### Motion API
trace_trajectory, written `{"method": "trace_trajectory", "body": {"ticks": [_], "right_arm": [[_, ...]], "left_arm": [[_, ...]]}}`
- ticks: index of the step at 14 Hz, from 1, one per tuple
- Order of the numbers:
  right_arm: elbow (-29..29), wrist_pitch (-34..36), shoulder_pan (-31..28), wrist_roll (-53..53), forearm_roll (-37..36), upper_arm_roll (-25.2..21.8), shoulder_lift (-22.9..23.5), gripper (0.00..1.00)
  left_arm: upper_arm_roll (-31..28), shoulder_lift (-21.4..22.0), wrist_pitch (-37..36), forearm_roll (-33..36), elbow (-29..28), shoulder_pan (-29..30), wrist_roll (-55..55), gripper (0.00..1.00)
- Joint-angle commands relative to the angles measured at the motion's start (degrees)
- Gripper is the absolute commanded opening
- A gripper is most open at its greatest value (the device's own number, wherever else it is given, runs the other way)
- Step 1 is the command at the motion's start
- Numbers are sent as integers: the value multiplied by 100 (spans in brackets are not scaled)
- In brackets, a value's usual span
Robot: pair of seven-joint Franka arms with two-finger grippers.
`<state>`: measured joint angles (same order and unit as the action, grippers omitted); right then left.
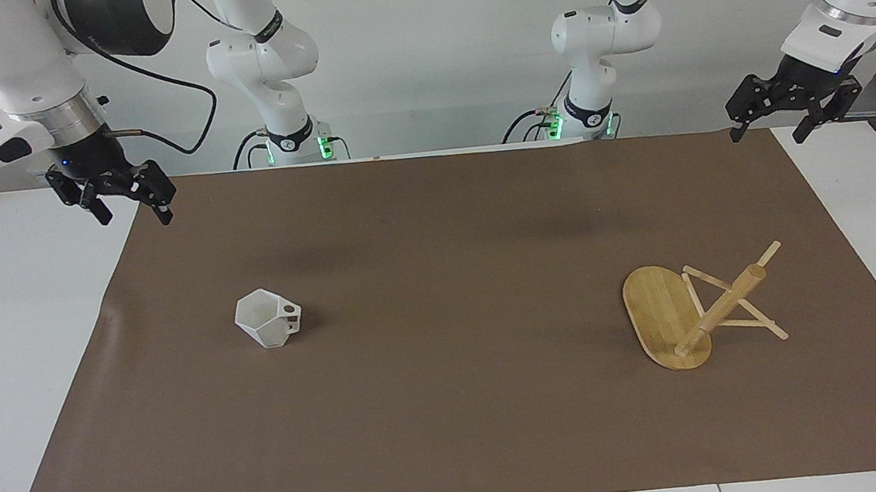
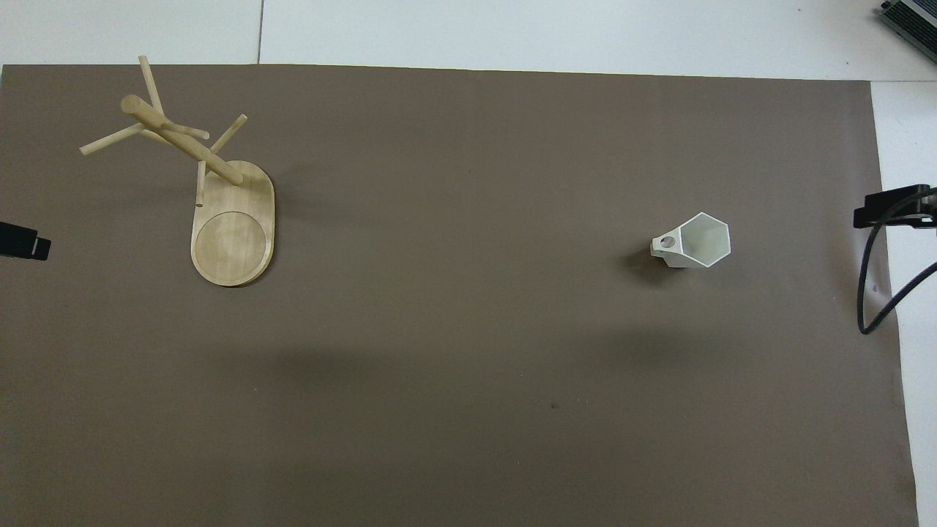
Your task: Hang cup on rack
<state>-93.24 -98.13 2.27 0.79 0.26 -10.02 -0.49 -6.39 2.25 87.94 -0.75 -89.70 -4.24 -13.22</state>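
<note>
The white faceted cup (image 1: 268, 318) (image 2: 695, 240) stands upright on the brown mat toward the right arm's end, its handle pointing to the table's middle. The bamboo rack (image 1: 666, 320) (image 2: 234, 234) stands on its oval base toward the left arm's end, post and pegs bare. My right gripper (image 1: 134, 215) (image 2: 889, 207) hangs open and empty over the mat's edge at its own end. My left gripper (image 1: 767, 135) (image 2: 25, 241) hangs open and empty over the mat's edge at the other end. Both are well away from cup and rack.
The brown mat (image 1: 453, 405) covers most of the white table (image 1: 7, 360). A black cable (image 2: 875, 293) loops down from the right arm over the mat's edge. A dark device corner (image 2: 911, 18) sits at the table's farthest corner.
</note>
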Motion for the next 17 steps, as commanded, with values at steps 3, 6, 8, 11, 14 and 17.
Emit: {"method": "trace_trajectory", "body": {"ticks": [3,6,8,11,14,17], "right_arm": [[-861,-1145,10,123,387,53,-92,100],[-1073,-1866,19,88,396,316,267,100],[-1073,-2270,11,79,396,387,671,100],[-1091,-2929,10,-17,405,553,1163,100],[-1476,-3440,10,-150,405,563,1306,100],[-1784,-3459,2,-132,405,598,1253,100]], "left_arm": [[-20,153,21,101,-171,-24,22,100],[-29,144,21,101,-171,-24,22,100],[-29,144,21,101,-171,-24,22,100],[-29,144,21,101,-171,-24,22,100],[-20,144,21,101,-171,-24,30,100],[-20,144,21,101,-171,-24,22,100]]}}
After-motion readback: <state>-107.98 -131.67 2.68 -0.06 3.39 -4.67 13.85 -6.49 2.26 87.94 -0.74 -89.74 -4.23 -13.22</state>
